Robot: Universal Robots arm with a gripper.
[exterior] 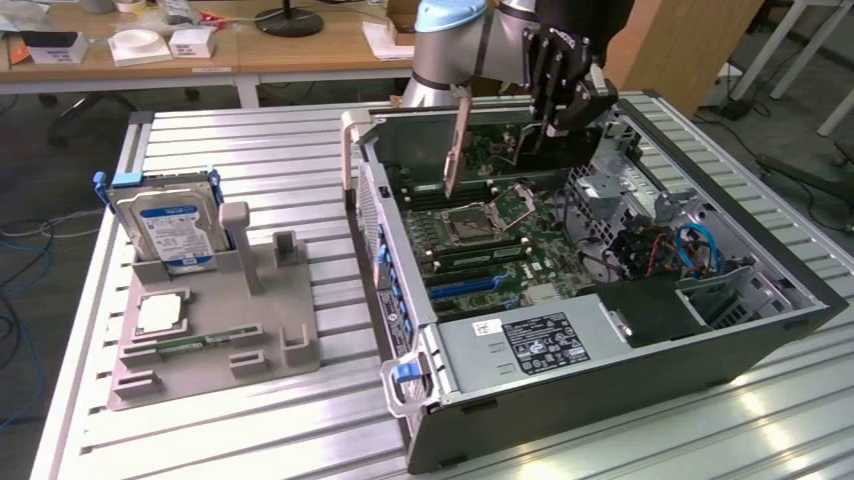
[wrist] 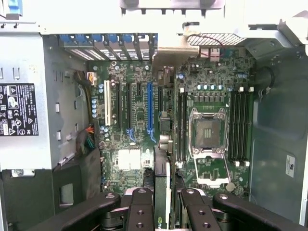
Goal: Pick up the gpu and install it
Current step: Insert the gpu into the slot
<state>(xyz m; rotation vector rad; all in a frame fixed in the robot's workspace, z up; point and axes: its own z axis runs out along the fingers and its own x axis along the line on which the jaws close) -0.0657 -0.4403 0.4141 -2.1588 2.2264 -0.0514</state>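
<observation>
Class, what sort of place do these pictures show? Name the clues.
Likely a robotics lab or workshop: a robot arm over an open computer case on a slatted metal bench, with cluttered desks behind.

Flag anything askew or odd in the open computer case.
The gpu, gripped in the pincer, hangs above the motherboard with its bracket looking tilted rather than upright. The CPU socket stands open and appears empty, its lever raised. Nothing looks spilled or broken.
</observation>
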